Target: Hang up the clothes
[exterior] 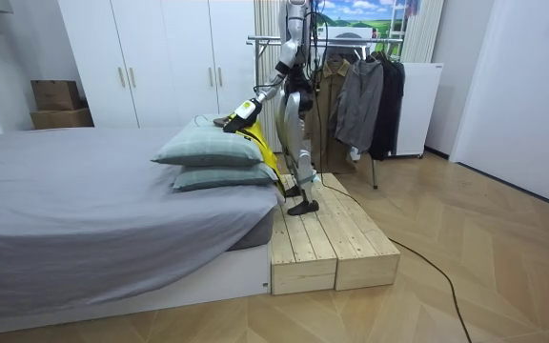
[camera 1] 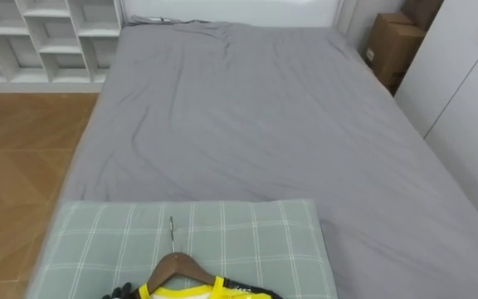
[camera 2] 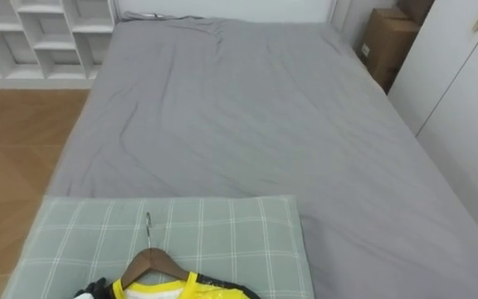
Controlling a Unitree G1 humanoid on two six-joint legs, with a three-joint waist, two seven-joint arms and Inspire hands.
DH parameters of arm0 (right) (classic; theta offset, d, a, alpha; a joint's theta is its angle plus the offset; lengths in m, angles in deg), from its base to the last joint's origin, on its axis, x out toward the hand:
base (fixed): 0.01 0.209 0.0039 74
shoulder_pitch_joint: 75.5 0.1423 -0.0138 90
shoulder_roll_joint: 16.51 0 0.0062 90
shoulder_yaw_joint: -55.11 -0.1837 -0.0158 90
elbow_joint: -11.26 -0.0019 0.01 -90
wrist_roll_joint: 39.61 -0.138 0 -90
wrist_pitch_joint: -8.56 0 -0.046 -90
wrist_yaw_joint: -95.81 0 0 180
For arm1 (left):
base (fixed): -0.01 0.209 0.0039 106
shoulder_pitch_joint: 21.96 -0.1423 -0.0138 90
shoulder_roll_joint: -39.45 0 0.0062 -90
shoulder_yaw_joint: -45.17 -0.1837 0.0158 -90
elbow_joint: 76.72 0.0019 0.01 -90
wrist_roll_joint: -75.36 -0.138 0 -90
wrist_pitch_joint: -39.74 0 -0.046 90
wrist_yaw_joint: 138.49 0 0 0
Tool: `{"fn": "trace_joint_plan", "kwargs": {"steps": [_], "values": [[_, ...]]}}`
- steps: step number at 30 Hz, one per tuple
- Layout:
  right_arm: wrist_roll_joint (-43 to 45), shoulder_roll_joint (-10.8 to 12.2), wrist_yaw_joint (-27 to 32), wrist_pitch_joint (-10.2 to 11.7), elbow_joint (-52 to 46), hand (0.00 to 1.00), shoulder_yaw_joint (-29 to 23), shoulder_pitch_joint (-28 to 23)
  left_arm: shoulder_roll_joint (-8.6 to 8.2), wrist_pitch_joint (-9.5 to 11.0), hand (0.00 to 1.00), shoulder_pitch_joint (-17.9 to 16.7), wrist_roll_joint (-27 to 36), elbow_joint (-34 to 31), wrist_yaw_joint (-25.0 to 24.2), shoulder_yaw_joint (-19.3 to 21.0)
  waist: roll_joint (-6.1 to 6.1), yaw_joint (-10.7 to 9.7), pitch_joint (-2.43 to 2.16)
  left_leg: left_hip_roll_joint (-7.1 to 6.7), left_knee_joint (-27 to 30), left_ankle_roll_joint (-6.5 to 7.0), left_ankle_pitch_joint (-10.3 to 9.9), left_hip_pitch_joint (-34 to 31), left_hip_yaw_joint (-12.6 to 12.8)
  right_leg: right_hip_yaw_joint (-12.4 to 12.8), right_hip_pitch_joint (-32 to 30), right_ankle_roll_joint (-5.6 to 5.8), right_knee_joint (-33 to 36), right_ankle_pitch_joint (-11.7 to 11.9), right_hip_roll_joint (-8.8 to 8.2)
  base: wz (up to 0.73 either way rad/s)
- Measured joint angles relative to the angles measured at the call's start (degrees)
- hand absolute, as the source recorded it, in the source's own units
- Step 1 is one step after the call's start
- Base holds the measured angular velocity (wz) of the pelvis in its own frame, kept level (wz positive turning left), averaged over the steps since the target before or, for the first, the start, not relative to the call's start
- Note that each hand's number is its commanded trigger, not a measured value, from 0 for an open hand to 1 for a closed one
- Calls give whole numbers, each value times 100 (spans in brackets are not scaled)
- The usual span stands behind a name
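A: One wooden hanger (camera 1: 178, 267) carrying the yellow garment (camera 1: 181, 291), over the top green checked pillow (camera 1: 247, 241) at the near end of the grey bed (camera 1: 256, 116).
B: Hands?
A: Left hand (camera 1: 120, 291) shows at the hanger's left shoulder. Grip: can't tell. Robot stands on the wooden platform (exterior: 322, 238) beside the bed.

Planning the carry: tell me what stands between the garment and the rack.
Nothing visible but the robot itself: the garment is at the pillows, and the rack stands behind its back.
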Motion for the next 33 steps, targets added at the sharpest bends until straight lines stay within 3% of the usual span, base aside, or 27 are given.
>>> {"fn": "trace_joint_plan", "kwargs": {"steps": [3, 4, 5, 6, 11, 17, 33], "values": [[-8, 0, -14, -24, -8, 0, -9, -3, 0, 0, 0, 7, 1, 0, -73, 80, -6, 8, -1, 22, 5, -2, 0, -7, 1, 9, -4, -4, 1, 3, 7, 0], [-6, 0, -15, -49, -17, 0, -10, 0, 6, 0, 18, 17, 6, 2, -101, 112, -12, 11, 1, 24, 21, -2, 0, -12, 2, 11, -4, -7, 1, 4, 10, 0], [-6, -1, -13, -51, -17, 0, -13, 2, 12, 0, 84, 24, 6, 2, -107, 116, -16, 12, 3, 26, 35, -2, 0, -18, 2, 11, -4, -8, 1, 5, 11, 0], [-5, 0, -7, -51, -21, 0, -20, 3, 21, 0, 100, 37, 7, 7, -119, 121, -25, 18, 3, 31, 51, -4, -1, -29, 1, 11, -6, -14, 1, 9, 16, 0], [29, 0, 6, -47, -65, 0, -131, 0, 53, 48, 100, 107, -10, 87, -79, 332, -86, 45, 11, 66, 93, -18, -7, -57, 10, 27, -24, -40, 3, 24, 46, 0], [56, -1, 9, -48, -231, 0, -181, -90, 334, 45, 100, 436, -8, 216, -5, 496, -137, 134, 36, 90, 88, -36, -6, -57, 37, 33, -16, -62, 9, 37, 69, -1], [121, 1, -2, -48, -232, 0, -180, -106, 333, -5, 100, 439, 208, 219, -95, 691, -61, 155, 19, 88, 179, -35, -6, -111, 53, -7, -25, -61, -8, 38, 53, 0]]}}
